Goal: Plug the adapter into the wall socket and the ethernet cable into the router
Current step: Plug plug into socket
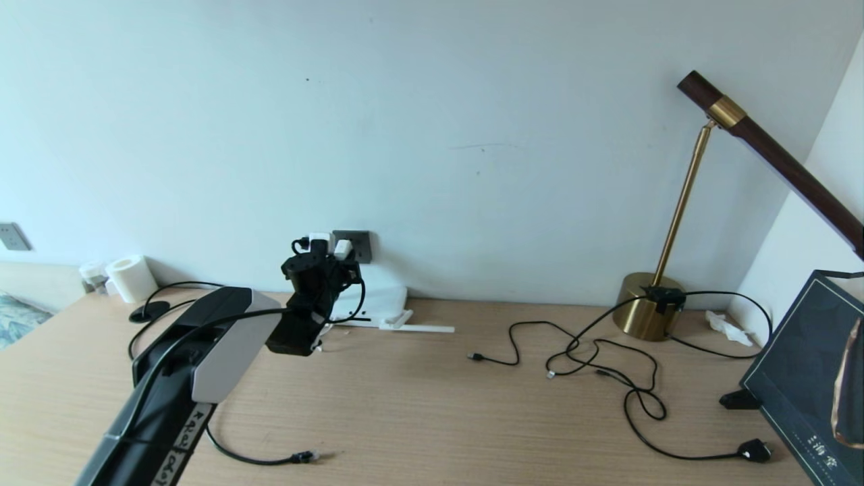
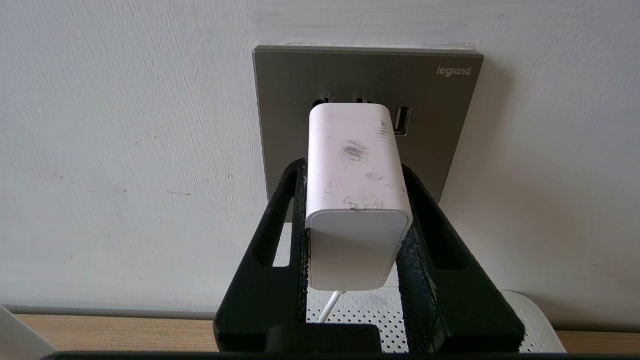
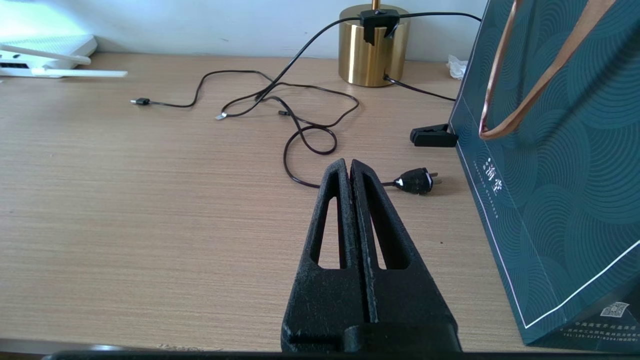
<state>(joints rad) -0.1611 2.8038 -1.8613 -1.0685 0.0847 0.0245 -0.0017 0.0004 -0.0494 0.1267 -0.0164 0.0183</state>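
Head view: left gripper (image 1: 331, 260) was up at the wall behind the desk's back edge, clamped on the adapter (image 1: 342, 248), which sat against the wall socket (image 1: 361, 244). The router (image 1: 385, 300) lay at the back edge directly below. The ethernet cable (image 1: 260, 459) lay near the front edge, partly under the left arm, its connector loose on the desk (image 1: 432, 391). Toward the back right corner stood a brass lamp (image 1: 648, 314) with thin black cables (image 1: 601, 364) straggling from it; a dark paper bag (image 1: 803, 378) stood at the right edge, and a roll of tissue (image 1: 131, 277) at the back left corner.

Left wrist view: both fingers (image 2: 425, 235) pressed the adapter's sides. Its far end met the socket's upper slots; whether the prongs were fully seated was hidden. Its white cord (image 2: 327, 305) dropped toward the router.

Right wrist view: right gripper (image 3: 350, 167) hovered idle over the desk beside the bag, its fingers pressed together on nothing, a black plug (image 3: 415, 181) just beyond.

Risks, as judged: releasing with prongs half in could let the adapter sag or drop onto the router; an off-axis push could jam it. The arm overlies the ethernet cable and could drag it.
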